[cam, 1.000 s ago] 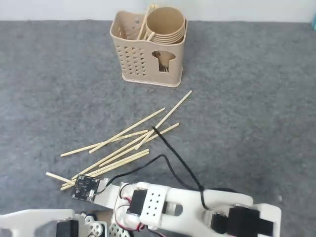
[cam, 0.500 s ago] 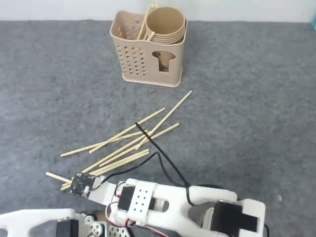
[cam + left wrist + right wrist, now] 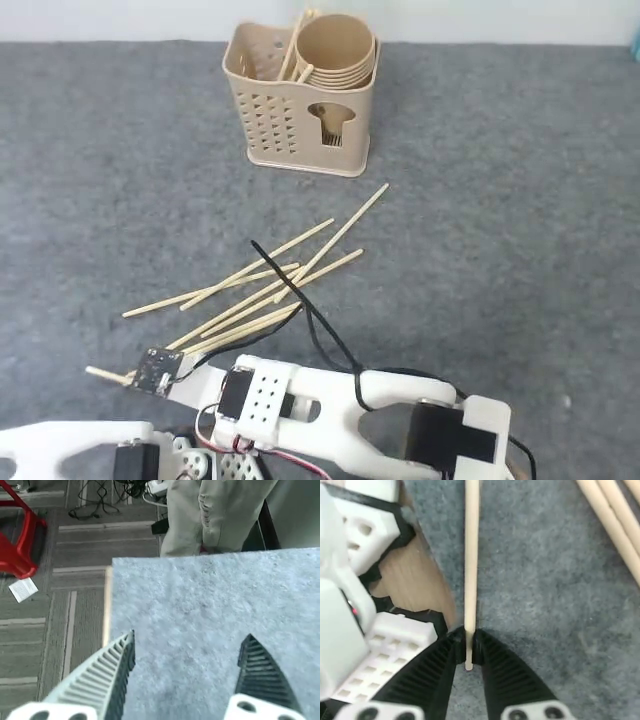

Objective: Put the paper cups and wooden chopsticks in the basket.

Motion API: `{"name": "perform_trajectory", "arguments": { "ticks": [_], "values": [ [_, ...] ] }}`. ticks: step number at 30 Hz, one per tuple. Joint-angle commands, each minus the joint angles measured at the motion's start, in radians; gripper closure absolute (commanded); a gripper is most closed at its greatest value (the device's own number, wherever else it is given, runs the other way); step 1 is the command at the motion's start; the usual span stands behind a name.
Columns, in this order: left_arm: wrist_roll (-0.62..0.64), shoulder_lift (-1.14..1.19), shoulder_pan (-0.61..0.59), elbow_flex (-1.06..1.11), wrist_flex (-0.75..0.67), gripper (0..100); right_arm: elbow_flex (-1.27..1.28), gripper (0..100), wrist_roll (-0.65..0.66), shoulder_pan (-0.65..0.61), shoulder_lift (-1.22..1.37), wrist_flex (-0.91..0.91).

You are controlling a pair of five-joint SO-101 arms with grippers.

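Basket — 1. Paper cups: one nested stack, some five rims. Wooden chopsticks — about eight loose, a few more inside the basket. Robot arms: 2.

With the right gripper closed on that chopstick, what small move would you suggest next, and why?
I would probably lift the chopstick a little, straight up. The right gripper is shut on it near one end, close to the grey mat at the near edge. The basket stands at the far side, so the chopstick likely needs clearance above the loose chopsticks first.
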Motion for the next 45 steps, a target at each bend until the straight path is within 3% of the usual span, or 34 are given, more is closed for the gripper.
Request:
{"name": "perform_trajectory", "arguments": {
  "ticks": [1,7,15,25,29,35,45],
  "values": [
    [0.018,-0.014,0.048,-0.101,0.101,68,-0.038,99.1,0.012,0.038,-0.016,0.012],
    [0.018,-0.028,0.133,-0.170,0.264,68,-0.038,99.1,0.037,0.102,-0.113,0.062],
    [0.014,-0.169,0.281,-0.166,0.456,68,0.089,99.1,0.057,0.242,-0.565,0.074],
    [0.018,-0.325,0.519,-0.124,0.463,68,0.284,99.1,0.115,0.478,-1.070,-0.007],
    [0.017,-0.457,0.631,0.074,0.463,68,0.239,99.1,0.112,0.567,-1.096,0.027],
    [0.002,-0.783,0.836,0.447,0.460,68,0.218,99.1,0.104,0.590,-1.102,0.039],
    [-0.276,-1.231,1.171,1.030,0.434,68,0.218,99.1,0.061,0.720,-1.109,0.039]
  ]
}}
